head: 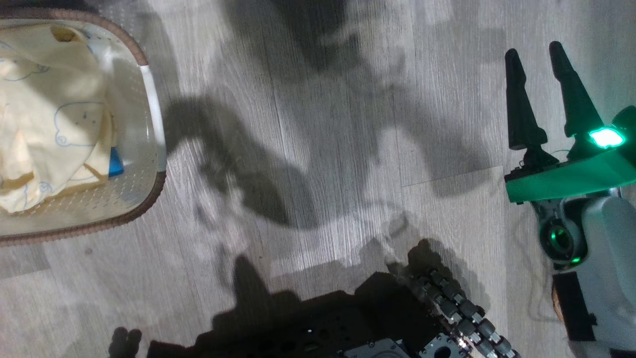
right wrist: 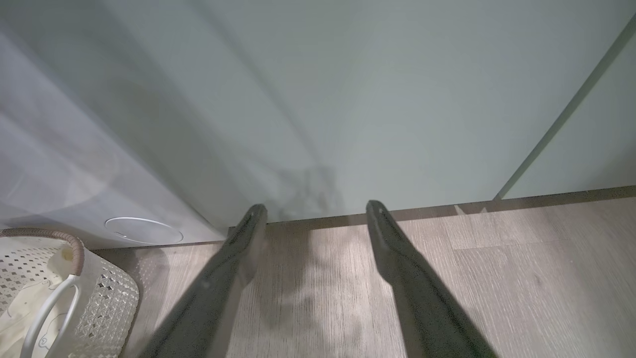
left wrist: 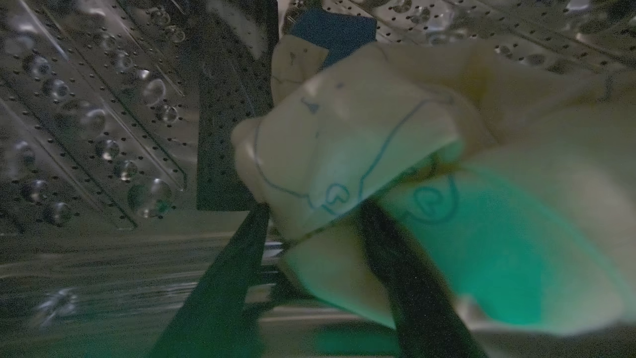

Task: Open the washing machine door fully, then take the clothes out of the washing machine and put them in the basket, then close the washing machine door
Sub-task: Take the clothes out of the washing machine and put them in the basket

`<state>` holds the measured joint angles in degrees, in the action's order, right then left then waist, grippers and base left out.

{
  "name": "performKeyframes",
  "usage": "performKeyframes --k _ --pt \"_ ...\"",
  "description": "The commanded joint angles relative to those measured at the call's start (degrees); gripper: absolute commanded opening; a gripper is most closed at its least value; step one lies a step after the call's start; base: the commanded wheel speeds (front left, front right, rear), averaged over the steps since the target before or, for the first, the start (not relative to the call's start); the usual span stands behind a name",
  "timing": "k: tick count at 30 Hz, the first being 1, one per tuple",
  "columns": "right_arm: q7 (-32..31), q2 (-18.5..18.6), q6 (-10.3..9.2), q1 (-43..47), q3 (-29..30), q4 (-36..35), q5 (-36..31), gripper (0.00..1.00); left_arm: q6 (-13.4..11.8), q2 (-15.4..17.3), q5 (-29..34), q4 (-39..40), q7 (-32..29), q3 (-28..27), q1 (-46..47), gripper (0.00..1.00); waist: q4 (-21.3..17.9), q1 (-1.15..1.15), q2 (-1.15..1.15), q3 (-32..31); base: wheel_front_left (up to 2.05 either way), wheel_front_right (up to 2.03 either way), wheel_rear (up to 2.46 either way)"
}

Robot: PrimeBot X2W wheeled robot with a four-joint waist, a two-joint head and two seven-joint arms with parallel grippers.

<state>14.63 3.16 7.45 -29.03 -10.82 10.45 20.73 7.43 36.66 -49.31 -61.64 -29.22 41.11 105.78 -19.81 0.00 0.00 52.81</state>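
Note:
My left gripper (left wrist: 313, 214) is inside the washing machine's perforated steel drum (left wrist: 99, 124). It is open, its dark fingers (left wrist: 228, 288) on either side of a fold of the clothes (left wrist: 348, 134), a cream garment with blue line prints and a blue patch (left wrist: 333, 30). More cream clothes (head: 54, 124) lie in the basket (head: 149, 199) at the upper left of the head view. My right gripper (head: 534, 49) hangs open and empty over the floor at the right, also seen as the right gripper (right wrist: 317, 209) facing the cabinet. The washing machine door is out of view.
The washing machine's white lower front (right wrist: 74, 164) with its round cap (right wrist: 143, 230) stands behind the basket (right wrist: 99, 293). Sage-green cabinet fronts (right wrist: 397, 99) fill the wall to its right. Wooden floor (head: 323, 149) lies between basket and right arm. My dark base (head: 323, 333) is below.

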Motion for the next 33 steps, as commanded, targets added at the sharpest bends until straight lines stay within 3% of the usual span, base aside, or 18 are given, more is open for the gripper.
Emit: performKeyframes --k 1,3,4,6,19,33 --pt "0.37 -0.23 0.03 1.08 -0.7 -1.41 0.68 1.0 0.05 1.21 0.34 0.65 0.18 -0.1 2.51 1.0 -0.04 0.0 0.0 0.05 0.0 0.0 0.0" --pt "0.37 -0.24 0.03 1.05 -0.71 -1.39 0.72 1.0 0.05 1.11 0.3 0.39 0.22 0.19 2.54 1.0 -0.06 0.0 0.0 0.07 0.0 0.0 0.0" --pt "0.37 -0.24 0.03 1.03 -0.7 -1.36 0.75 1.0 0.05 1.04 0.38 0.16 0.37 0.53 2.61 0.74 -0.03 0.0 0.0 0.07 0.0 0.0 0.0" --pt "0.37 -0.25 0.03 1.04 -0.68 -1.31 0.8 1.0 0.05 0.66 0.28 -0.32 0.6 0.99 2.36 0.0 0.04 0.0 0.0 -0.05 0.0 0.0 0.0" --pt "0.37 -0.27 0.03 1.59 0.05 -1.24 0.87 1.0 0.05 1.42 -2.95 0.58 5.58 2.89 0.64 0.0 0.81 0.0 0.0 -2.09 0.0 0.0 0.0" --pt "0.37 0.23 0.03 5.05 1.92 -0.16 -0.2 1.0 0.05 3.74 -8.86 6.29 16.01 5.02 -12.25 0.0 4.72 0.0 0.0 -13.19 0.0 0.0 0.0"
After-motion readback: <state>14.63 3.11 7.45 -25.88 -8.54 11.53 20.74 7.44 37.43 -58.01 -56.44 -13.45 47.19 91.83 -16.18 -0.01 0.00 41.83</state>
